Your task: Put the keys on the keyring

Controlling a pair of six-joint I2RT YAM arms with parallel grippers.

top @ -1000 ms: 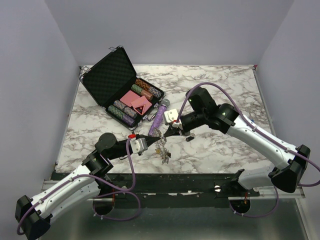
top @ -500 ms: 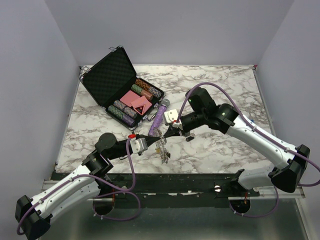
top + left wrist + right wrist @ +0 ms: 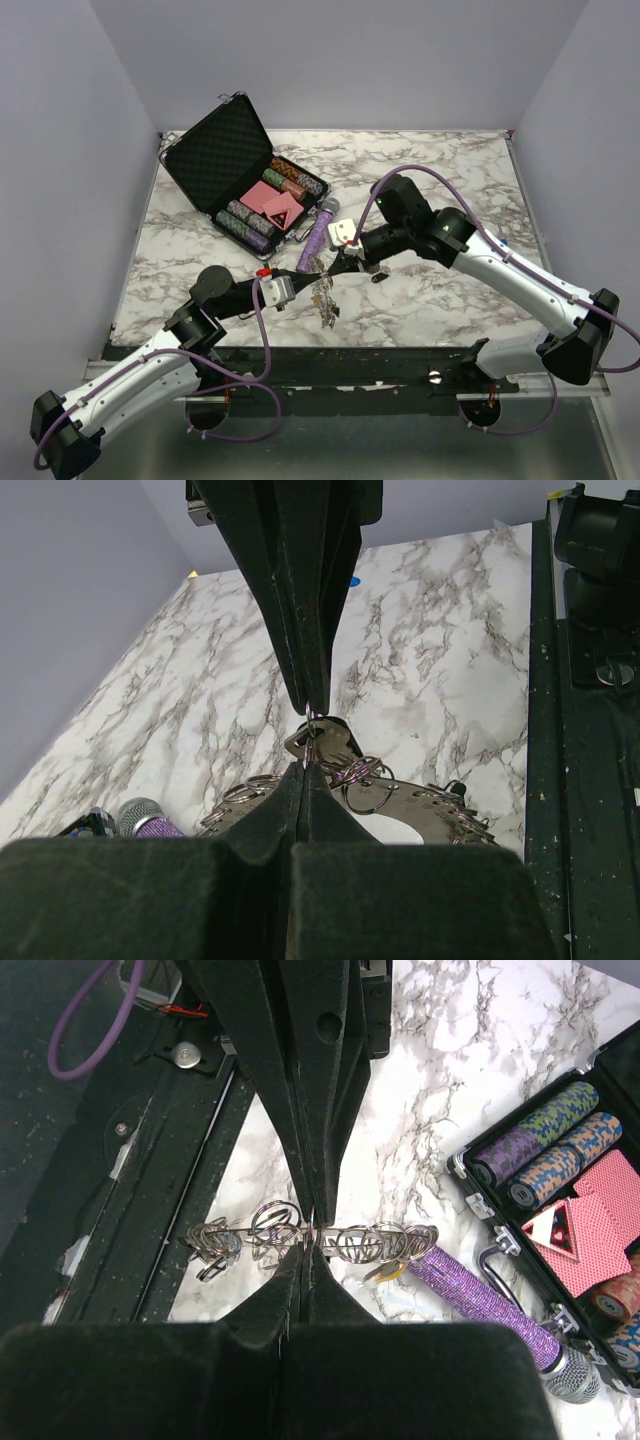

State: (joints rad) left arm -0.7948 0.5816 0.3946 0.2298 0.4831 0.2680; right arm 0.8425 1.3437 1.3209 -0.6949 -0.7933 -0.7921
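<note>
The keyring (image 3: 325, 296) is a flat silver band strung with small split rings and keys, held between both grippers well above the table's near middle. My left gripper (image 3: 303, 281) is shut. In the left wrist view its fingertips (image 3: 308, 742) pinch a thin split ring carrying a silver key (image 3: 328, 744), with the keyring (image 3: 440, 812) just beyond. My right gripper (image 3: 328, 268) is shut on the keyring (image 3: 395, 1241), seen edge-on at its fingertips (image 3: 312, 1237). A small black-headed key (image 3: 378, 277) lies loose on the table.
A purple glittery tube (image 3: 319, 234) lies just behind the keyring and shows in the right wrist view (image 3: 490, 1298). An open black case (image 3: 225, 155) of poker chips and cards stands at the back left. The table's black front edge (image 3: 400, 352) is close below.
</note>
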